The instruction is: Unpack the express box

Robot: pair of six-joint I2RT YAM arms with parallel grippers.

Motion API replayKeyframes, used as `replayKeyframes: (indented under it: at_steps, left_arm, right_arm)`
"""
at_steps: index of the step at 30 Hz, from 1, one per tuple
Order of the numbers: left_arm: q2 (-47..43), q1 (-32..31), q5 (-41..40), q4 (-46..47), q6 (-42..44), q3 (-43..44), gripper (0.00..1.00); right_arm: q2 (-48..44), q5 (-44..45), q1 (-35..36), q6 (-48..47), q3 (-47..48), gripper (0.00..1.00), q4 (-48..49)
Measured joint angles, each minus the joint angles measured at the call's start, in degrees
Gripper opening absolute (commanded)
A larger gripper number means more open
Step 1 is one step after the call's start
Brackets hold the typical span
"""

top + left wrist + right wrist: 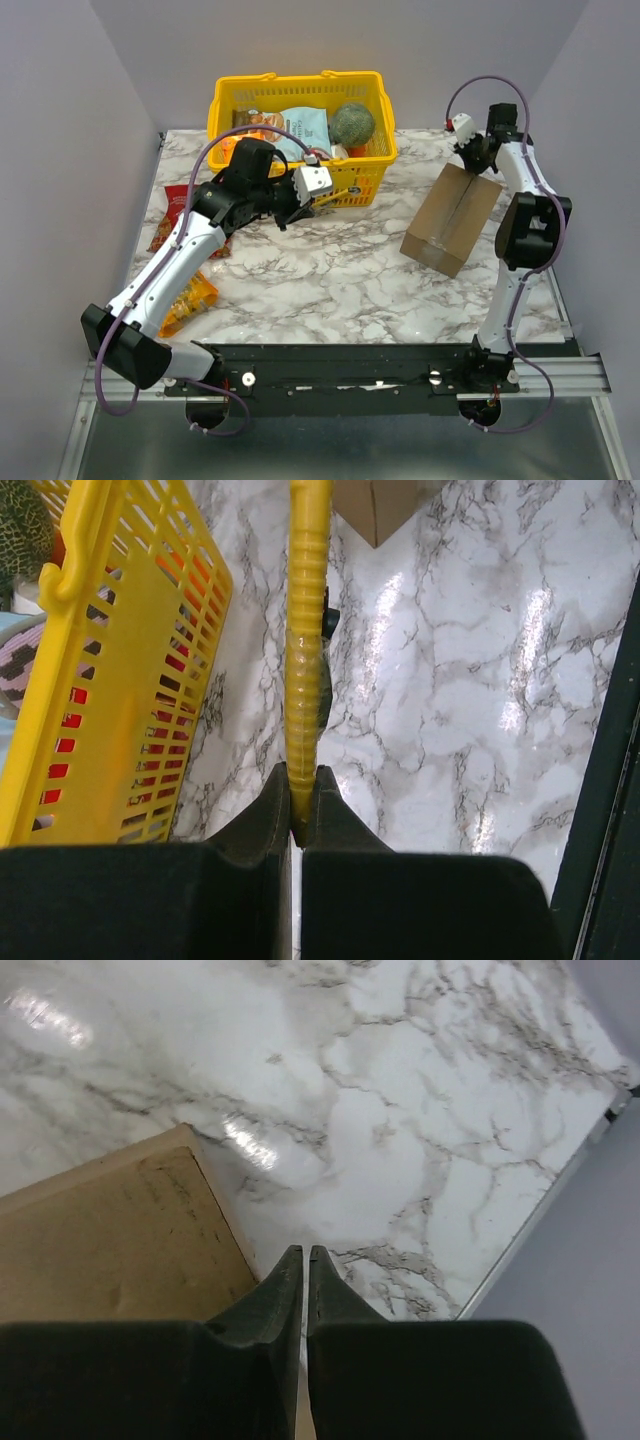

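The express box (110,1230) runs off the right wrist view's left edge, one corner behind the right gripper (304,1252). The left arm (178,262) covers part of the snack packets (166,226) (print too small to read).

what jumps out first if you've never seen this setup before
The bright yellow basket at the far middle of the marble table catches the eye first. It is packed with groceries, and the left gripper pinches a yellow cutter in front of it. Next comes the brown cardboard box lying askew on the right, with the right gripper closed at its far corner.
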Motion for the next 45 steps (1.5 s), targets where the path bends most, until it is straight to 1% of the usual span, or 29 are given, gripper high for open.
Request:
replayKeyframes:
  at_steps: [6, 11, 14, 16, 20, 23, 25, 28, 30, 35, 36, 39, 41, 45]
  left_arm:
    - [0.0, 0.0, 0.0, 0.4, 0.0, -1.3, 0.0]
    - [0.0, 0.0, 0.0, 0.6, 0.0, -2.6, 0.0]
    - [-0.2, 0.0, 0.0, 0.6, 0.2, -3.6, 0.0]
    - [-0.3, 0.0, -0.1, 0.6, 0.4, -4.0, 0.0]
    - [-1.0, 0.0, -0.2, 0.5, 0.9, -4.5, 0.0]
    - [-1.5, 0.0, -0.2, 0.6, 1.4, -4.8, 0.0]
    - [-1.6, 0.0, -0.2, 0.6, 1.6, -5.0, 0.0]
    - [-1.6, 0.0, -0.2, 0.8, 1.6, -5.4, 0.0]
    - [-1.6, 0.0, -0.2, 0.9, 1.6, -5.4, 0.0]
    - [-1.6, 0.0, -0.2, 1.6, 1.7, -5.4, 0.0]
    - [-1.6, 0.0, -0.2, 1.7, 1.8, -5.4, 0.0]
    - [-1.6, 0.0, -0.1, 1.8, 1.9, -5.4, 0.0]
    - [-1.5, 0.0, -0.1, 2.1, 1.9, -5.4, 0.0]
    - [-1.1, 0.0, -0.1, 2.2, 1.9, -5.4, 0.0]
  right_arm:
    - [-4.3, -7.0, 1.2, -3.7, -6.1, 0.13, -5.2]
    - [-8.1, -11.0, 7.2, -5.1, -12.2, 0.13, -8.2]
    - [-9.6, -13.6, 12.5, -3.0, -14.9, 0.13, -9.2]
    - [-10.3, -14.3, 13.9, 0.9, -15.1, 0.13, -9.3]
    - [-14.3, -13.7, 13.3, 7.2, -15.6, 0.16, -6.9]
    - [-21.4, -13.6, 10.4, 10.6, -18.6, 0.15, -3.8]
    - [-26.5, -12.1, 8.4, 11.5, -20.8, 0.13, -2.4]
    - [-33.0, -8.5, 6.0, 10.8, -26.0, 0.11, -0.5]
    - [-35.4, -6.4, 5.0, 9.9, -30.8, 0.11, 0.2]
    - [-36.3, 0.9, 3.6, 4.5, -44.1, 0.11, 0.9]
    - [-36.8, 2.6, 3.1, 1.0, -50.4, 0.11, 0.2]
    - [-37.2, 1.9, 3.6, 0.0, -51.0, 0.12, -0.7]
    - [-38.0, -0.4, 4.5, 0.0, -50.2, 0.12, -1.9]
    - [-38.3, -6.4, 9.0, 0.6, -45.9, 0.13, -4.3]
